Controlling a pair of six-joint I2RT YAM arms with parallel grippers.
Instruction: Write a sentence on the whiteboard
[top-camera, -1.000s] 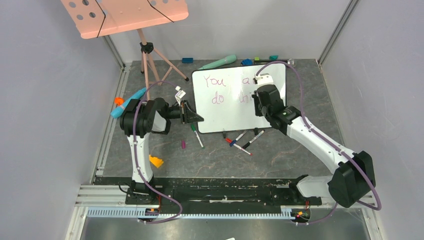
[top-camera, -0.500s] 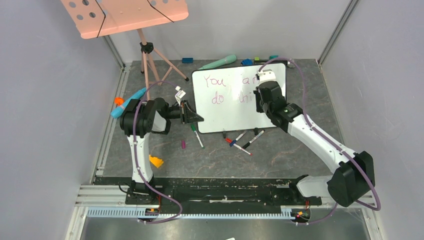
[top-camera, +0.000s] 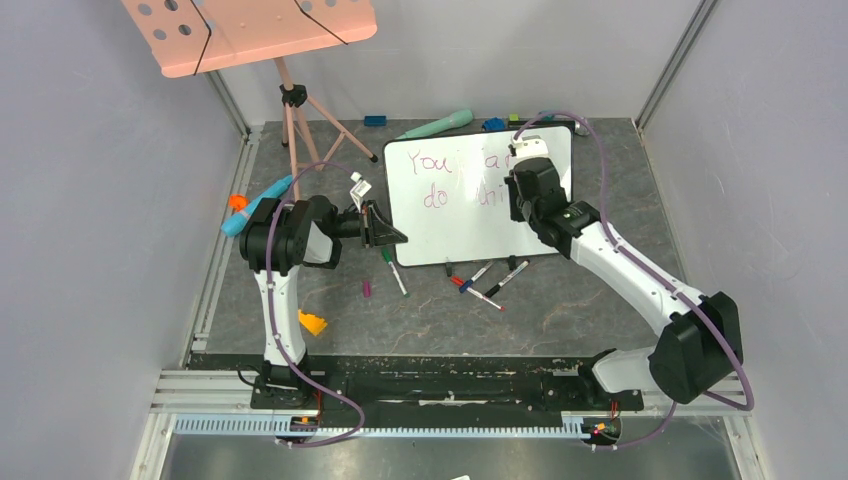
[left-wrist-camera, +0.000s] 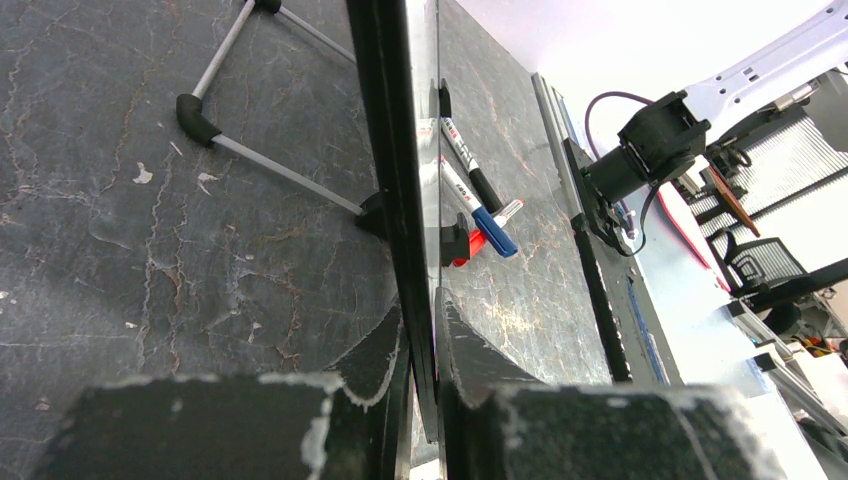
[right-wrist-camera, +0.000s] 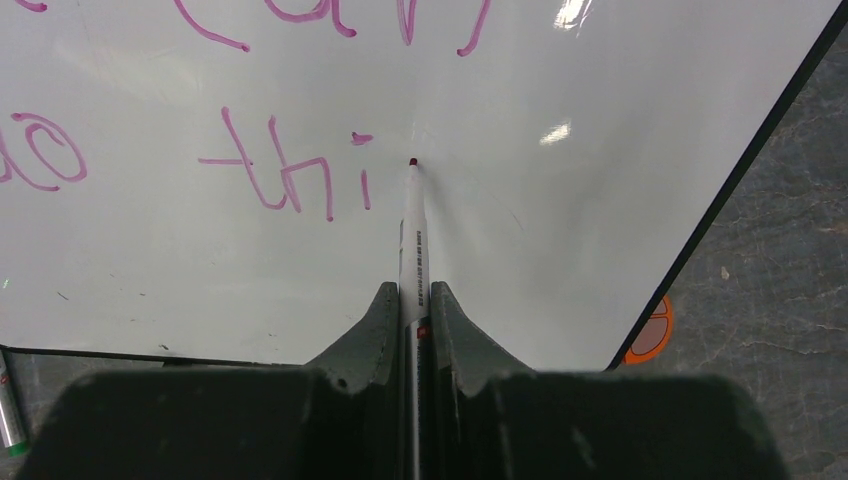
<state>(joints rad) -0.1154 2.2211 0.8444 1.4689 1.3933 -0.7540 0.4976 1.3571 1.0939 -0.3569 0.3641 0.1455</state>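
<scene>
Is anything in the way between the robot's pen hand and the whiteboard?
No, nothing visible. The right gripper holds a marker, and its red tip appears to touch the whiteboard on bare white just right of "thi" in the sentence.

The whiteboard is big, shiny and white, with a thin dark frame and round corners. It stands on the grey counter, leaning back. The sentence is pink-red handwriting in 2 lines. The lower line reads "do thi".
</scene>
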